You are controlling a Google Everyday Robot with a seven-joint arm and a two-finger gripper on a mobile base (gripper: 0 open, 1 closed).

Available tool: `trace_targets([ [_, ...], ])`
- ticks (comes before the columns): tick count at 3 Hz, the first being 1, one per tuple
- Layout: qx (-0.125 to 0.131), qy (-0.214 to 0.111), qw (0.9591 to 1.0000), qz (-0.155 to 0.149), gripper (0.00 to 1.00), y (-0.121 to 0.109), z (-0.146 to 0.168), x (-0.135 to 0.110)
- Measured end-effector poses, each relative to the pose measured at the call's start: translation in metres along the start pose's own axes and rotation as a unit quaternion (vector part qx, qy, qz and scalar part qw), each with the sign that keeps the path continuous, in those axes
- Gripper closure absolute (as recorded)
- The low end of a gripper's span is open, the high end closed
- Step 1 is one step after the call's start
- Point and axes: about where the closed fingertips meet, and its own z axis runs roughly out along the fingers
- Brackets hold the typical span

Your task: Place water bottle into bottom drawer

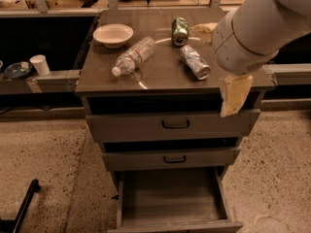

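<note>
The water bottle [133,56] is clear with a white cap and lies on its side on the cabinet top [160,79], left of centre, cap toward the front left. The bottom drawer [171,198] is pulled open below, and its flat inside is bare. My gripper [210,71] hangs over the cabinet's right side at the end of the big white arm [257,23]. One cream finger [233,95] points down at the front right edge and the other finger [204,28] reaches left near the green can. It is open and empty, well right of the bottle.
A white bowl [112,35] sits at the back left of the top. A green can [180,31] and a crushed silver can [195,61] lie right of the bottle. The two upper drawers [174,125] are shut. A white cup [39,64] stands on a ledge at left.
</note>
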Motion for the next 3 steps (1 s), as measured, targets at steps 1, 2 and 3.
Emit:
trace_targets([
  [1, -0.01, -0.003, 0.9965, -0.083, 0.0, -0.038, 0.031, -0.002],
  [2, -0.012, -0.029, 0.979, -0.202, 0.0, -0.087, 0.073, -0.022],
  [3, -0.028, -0.02, 0.9594, -0.28, 0.0, -0.114, 0.104, -0.045],
])
